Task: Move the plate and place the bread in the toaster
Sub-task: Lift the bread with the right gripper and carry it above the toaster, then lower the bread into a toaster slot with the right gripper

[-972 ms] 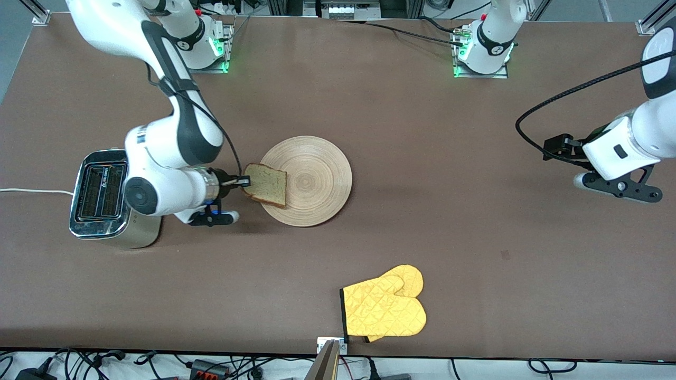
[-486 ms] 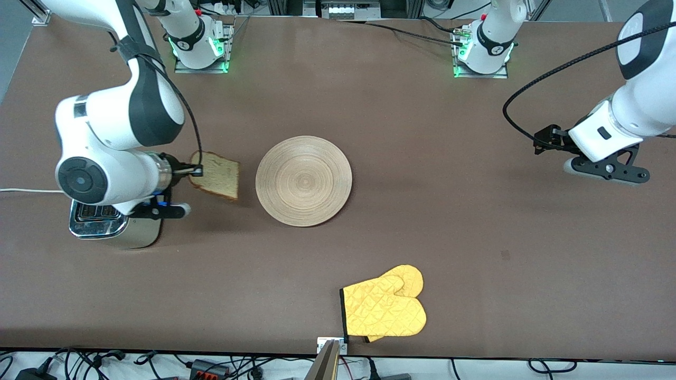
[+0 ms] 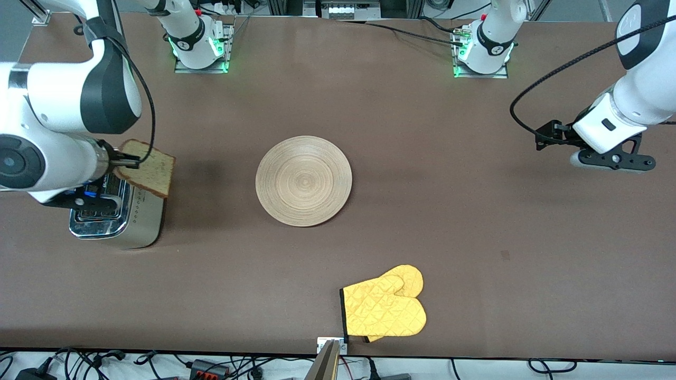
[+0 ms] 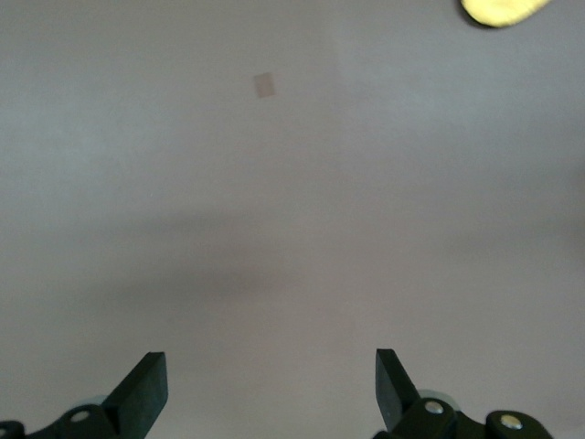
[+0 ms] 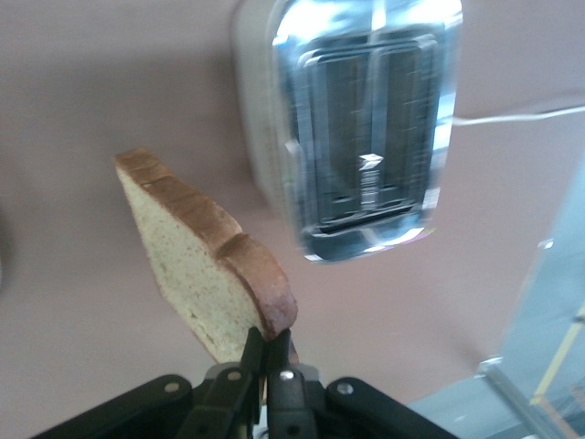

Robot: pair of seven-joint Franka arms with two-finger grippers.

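Note:
The bread (image 3: 150,171), a light brown slice with a darker crust, hangs in the air with my right gripper (image 3: 127,160) shut on one corner. It is over the plate-side edge of the toaster (image 3: 119,224), whose chrome top is partly hidden by the right arm. In the right wrist view the fingers (image 5: 271,343) pinch the bread (image 5: 192,265) by its crust, with the two slots of the toaster (image 5: 366,128) below and to the side. The light-wood plate (image 3: 303,180) lies bare at mid-table. My left gripper (image 3: 612,158) waits above the left arm's end, open (image 4: 270,384) over bare table.
A yellow oven mitt (image 3: 384,306) lies near the table's edge closest to the front camera; its tip (image 4: 498,9) shows in the left wrist view. The toaster's white cord (image 5: 512,114) runs off toward the table's end. A small dark mark (image 3: 505,255) is on the tabletop.
My right gripper has carried the bread off the plate toward the right arm's end, to above the toaster. The left arm has shifted slightly and stays open.

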